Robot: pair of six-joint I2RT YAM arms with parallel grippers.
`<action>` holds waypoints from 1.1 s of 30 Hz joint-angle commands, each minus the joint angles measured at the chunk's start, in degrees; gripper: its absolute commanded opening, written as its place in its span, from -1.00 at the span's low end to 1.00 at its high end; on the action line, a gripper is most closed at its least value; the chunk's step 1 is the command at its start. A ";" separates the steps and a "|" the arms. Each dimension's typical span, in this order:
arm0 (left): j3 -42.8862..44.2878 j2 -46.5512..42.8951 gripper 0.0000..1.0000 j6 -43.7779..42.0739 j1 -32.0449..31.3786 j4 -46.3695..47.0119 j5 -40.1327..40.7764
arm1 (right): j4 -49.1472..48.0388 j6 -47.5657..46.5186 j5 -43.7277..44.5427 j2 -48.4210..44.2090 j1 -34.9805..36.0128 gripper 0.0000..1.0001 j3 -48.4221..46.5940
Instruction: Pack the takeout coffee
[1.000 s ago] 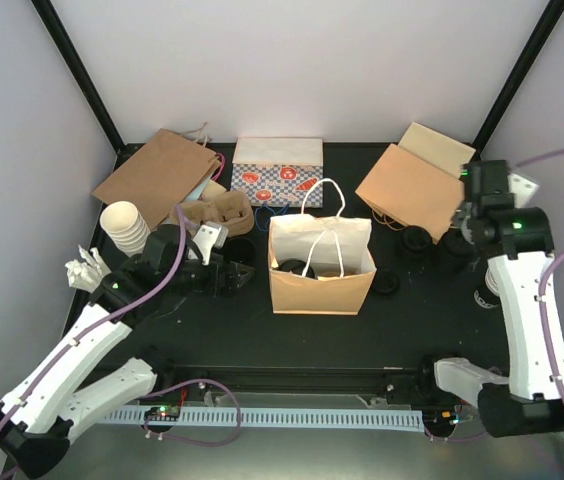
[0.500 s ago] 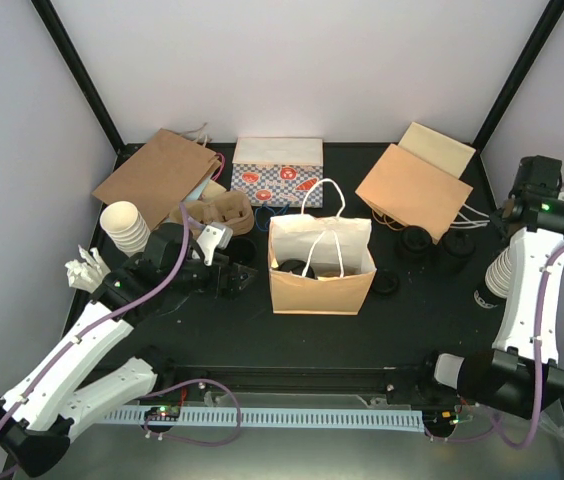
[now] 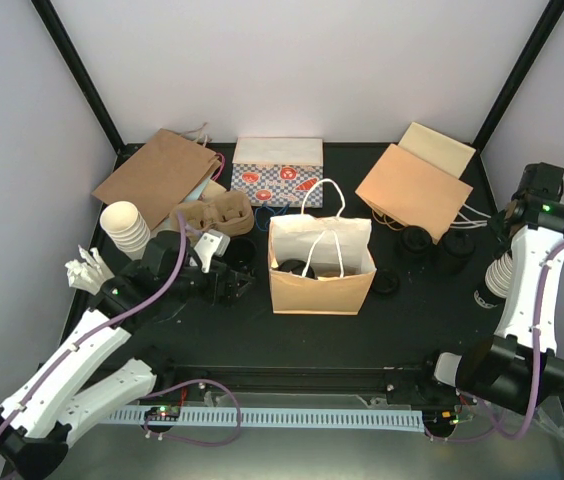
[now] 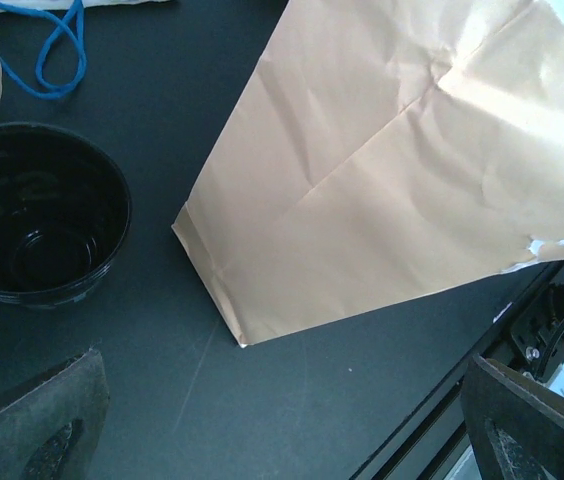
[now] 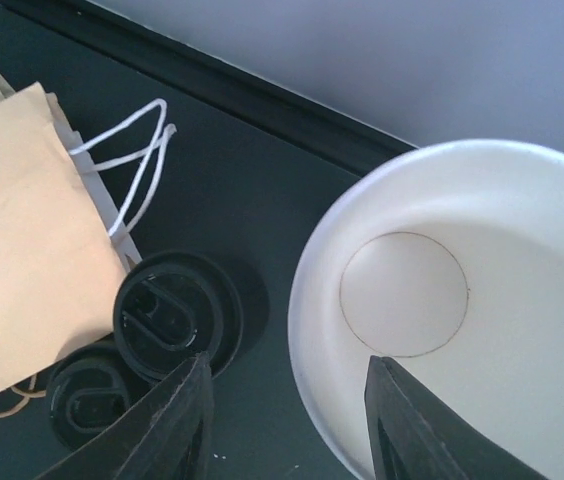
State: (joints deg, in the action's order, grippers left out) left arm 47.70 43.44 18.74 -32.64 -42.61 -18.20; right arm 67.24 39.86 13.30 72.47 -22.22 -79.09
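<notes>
Black table (image 3: 292,330), grey walls (image 3: 292,70) at 9, 12 and 3 o'clock. Bare strip along the 6 o'clock edge, just ahead of the arm bases.

Upright paper bag (image 3: 320,270) at centre, mouth open, handles up. Clear floor at its 6 and 4 o'clock.

Rear edge crowded: flat brown bags (image 3: 414,185) at 1 o'clock, single flat bag (image 3: 157,175) at 11, patterned box (image 3: 277,165) at 12.

Cream cup stack (image 3: 503,272) at 3 o'clock, close to the right wall.

Left gripper (image 4: 282,365) high beside the paper bag's near corner, fingers spread wide, holding nothing. Black bowl (image 4: 37,215) at its 10 o'clock.

Right gripper (image 5: 287,370) above the cup stack's rim, fingers apart, nothing clamped. Height over the rim unclear.

Takeout coffee cups (image 5: 177,315): two black lids side by side just beside the flat brown bags, at 9 to 10 o'clock of the right gripper, outside its fingers, the farther one partly behind the left finger. Lone cup (image 3: 387,283) at the paper bag's 3 o'clock.
</notes>
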 commanded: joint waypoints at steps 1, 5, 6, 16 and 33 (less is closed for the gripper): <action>0.01 -0.73 0.97 0.84 -0.04 -0.54 -0.83 | -1.28 0.73 0.39 -1.50 -0.46 -0.13 1.13; 0.09 -1.02 0.98 0.77 -0.05 -0.51 -0.94 | -1.98 0.63 -0.78 -1.19 -0.62 -0.18 1.39; -0.01 -1.11 0.97 0.73 0.06 -0.48 -0.92 | -1.82 0.69 -1.35 -0.86 -0.82 -0.22 1.30; 0.27 -1.98 0.97 0.76 -0.05 -0.81 -0.69 | -1.14 1.76 0.00 -0.98 -2.18 -0.68 1.03; 0.85 -3.37 0.97 -0.21 -0.03 -1.92 -0.14 | 4.75 4.48 2.86 -3.25 -2.30 -0.98 -7.28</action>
State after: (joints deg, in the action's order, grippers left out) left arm 47.35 40.23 19.03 -32.64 -43.75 -18.17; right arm 70.28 43.07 14.68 70.83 -24.21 -82.89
